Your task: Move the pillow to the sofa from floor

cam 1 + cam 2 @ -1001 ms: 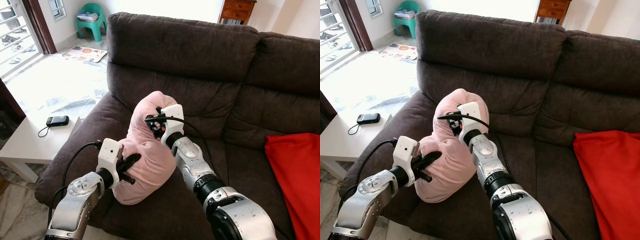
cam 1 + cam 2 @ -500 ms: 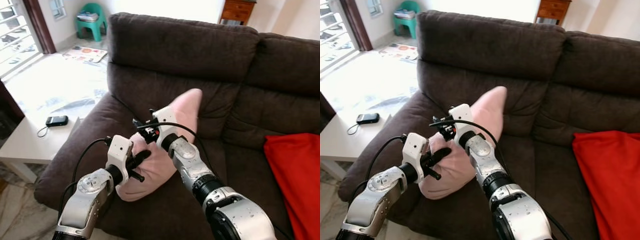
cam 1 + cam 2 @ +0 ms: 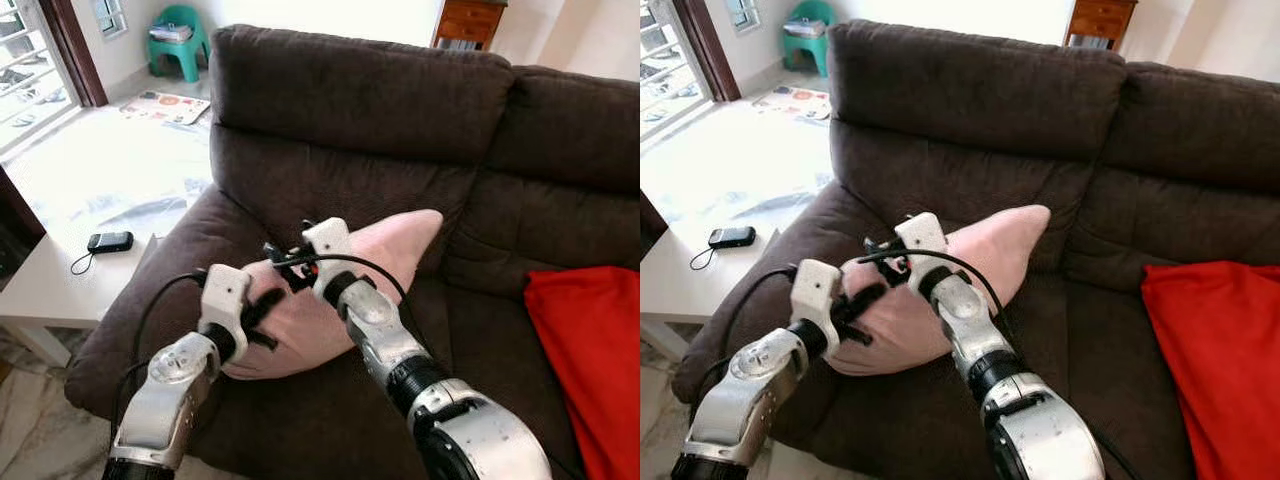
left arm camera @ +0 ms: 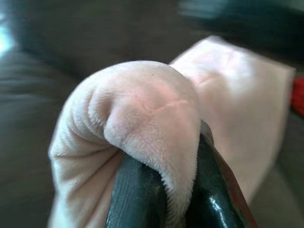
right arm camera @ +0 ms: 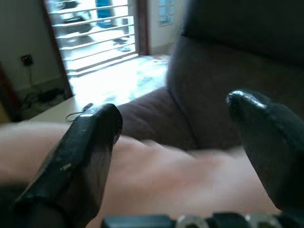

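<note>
A pink pillow (image 3: 395,248) lies slanted across the left seat of the dark brown sofa (image 3: 360,100), its far corner pointing right toward the backrest. My left gripper (image 3: 262,303) is shut on the pillow's near left end. In the left wrist view its black fingers (image 4: 137,199) pinch a fold of the pink fabric (image 4: 142,109). My right gripper (image 3: 283,262) hovers just over the same end, open. Its two fingers (image 5: 85,142) stand wide apart above the pillow (image 5: 166,175) with nothing between them.
A red cushion (image 3: 590,350) lies on the sofa's right seat. A low white table (image 3: 50,290) with a black device (image 3: 110,241) stands left of the armrest. Farther back are a green stool (image 3: 180,35), a floor mat (image 3: 165,105) and a wooden cabinet (image 3: 465,25).
The pillow has tipped from an upright bundle to lying across the seat, its top swinging down to the right. My right gripper has come off its upper end and moved left.
</note>
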You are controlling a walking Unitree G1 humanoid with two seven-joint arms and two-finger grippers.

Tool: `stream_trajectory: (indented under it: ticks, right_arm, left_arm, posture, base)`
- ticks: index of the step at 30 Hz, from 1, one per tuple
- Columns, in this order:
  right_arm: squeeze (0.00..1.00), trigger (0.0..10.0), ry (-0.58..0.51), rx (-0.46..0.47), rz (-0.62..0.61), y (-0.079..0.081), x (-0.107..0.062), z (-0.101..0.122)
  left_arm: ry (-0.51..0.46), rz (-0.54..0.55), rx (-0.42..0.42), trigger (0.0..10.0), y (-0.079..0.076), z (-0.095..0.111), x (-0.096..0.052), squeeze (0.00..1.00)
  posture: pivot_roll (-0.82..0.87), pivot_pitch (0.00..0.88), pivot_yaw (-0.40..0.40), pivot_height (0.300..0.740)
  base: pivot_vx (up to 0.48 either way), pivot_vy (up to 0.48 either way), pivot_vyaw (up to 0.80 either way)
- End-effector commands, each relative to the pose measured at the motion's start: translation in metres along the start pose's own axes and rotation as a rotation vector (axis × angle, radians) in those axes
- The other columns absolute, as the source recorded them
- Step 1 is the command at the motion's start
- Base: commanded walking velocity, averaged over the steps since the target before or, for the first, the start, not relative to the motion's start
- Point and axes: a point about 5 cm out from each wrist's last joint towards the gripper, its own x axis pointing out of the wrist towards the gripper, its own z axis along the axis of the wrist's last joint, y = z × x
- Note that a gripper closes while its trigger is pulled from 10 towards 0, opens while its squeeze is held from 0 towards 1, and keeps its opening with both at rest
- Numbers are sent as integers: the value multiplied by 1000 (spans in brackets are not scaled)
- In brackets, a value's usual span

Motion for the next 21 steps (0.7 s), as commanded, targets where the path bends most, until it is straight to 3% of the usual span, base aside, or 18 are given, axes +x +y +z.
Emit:
stream_trajectory:
  ticks: [1, 2, 3, 5, 11, 16, 21]
  right_arm:
    - [0, 10000, -70, 6, -98, -23, -9, 7]
    - [0, 10000, -70, 6, -98, -23, -9, 7]
    - [0, 10000, -93, 0, -161, -40, -17, 8]
    - [0, 10000, -100, -3, -184, -46, -20, 8]
    - [0, 10000, -127, -44, -395, -97, -55, 7]
    - [0, 10000, -118, -38, -439, -103, -63, 4]
    - [0, 10000, -118, -33, -434, -98, -64, 3]
  left_arm:
    - [-7, 130, -18, 10000, 16, 2, 2, 0]
    - [-7, 130, -18, 10000, 16, 2, 2, 0]
    - [7, 186, -33, 10000, 22, -1, 1, 0]
    - [10, 202, -41, 10000, 24, -1, 1, 0]
    - [67, 319, -61, 10000, 33, -12, 3, 0]
    - [48, 457, -119, 10000, 41, -11, 4, 0]
    - [-36, 671, -241, 10000, 60, -6, -4, 0]
  posture:
    - [200, 47, -77, 740]
    - [200, 47, -77, 740]
    - [189, 51, -76, 740]
    - [189, 51, -76, 740]
    - [169, 50, -65, 740]
    - [166, 48, -63, 740]
    - [169, 46, -62, 740]
  base:
    - [0, 0, 0]
    - [0, 0, 0]
    - [0, 0, 0]
    - [0, 0, 0]
    - [0, 0, 0]
    - [0, 0, 0]
    - [0, 0, 0]
